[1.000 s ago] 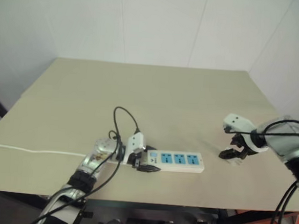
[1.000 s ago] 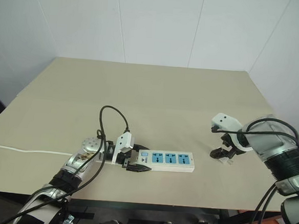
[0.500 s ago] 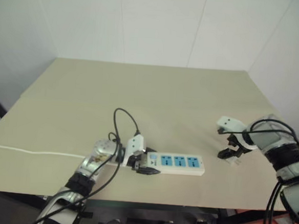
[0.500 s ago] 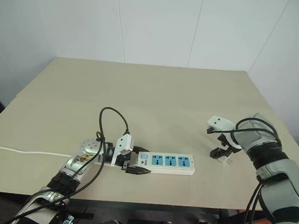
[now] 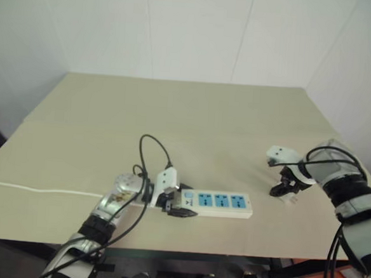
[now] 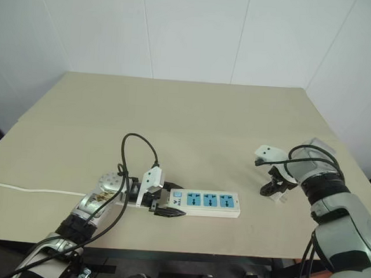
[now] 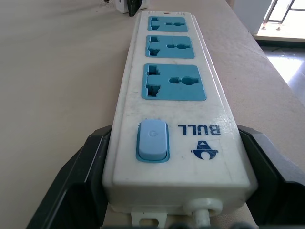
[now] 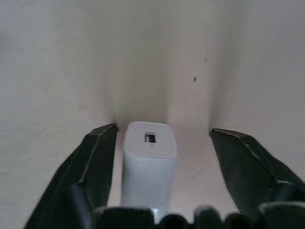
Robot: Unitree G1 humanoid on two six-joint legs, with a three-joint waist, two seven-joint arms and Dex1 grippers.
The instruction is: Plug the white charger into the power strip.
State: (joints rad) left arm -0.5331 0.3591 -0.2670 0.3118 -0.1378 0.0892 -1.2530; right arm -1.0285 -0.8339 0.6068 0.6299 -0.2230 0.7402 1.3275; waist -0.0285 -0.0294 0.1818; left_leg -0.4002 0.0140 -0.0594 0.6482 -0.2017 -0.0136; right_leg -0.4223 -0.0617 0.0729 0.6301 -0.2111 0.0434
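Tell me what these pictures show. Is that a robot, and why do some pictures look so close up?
Yes, it is a robot with two arms at a beige table. The two wide pictures come from cameras in its head, looking down. The two close pictures come from cameras on its wrists.

Its left gripper pinches the switch end of the long white power strip with three blue sockets, holding it on the table.

Its right gripper points down over the small white cube-shaped charger on the table. One black finger is close beside the charger; the other has a gap, so the charger is not squeezed yet. A thin white cord trails off the table's left side.
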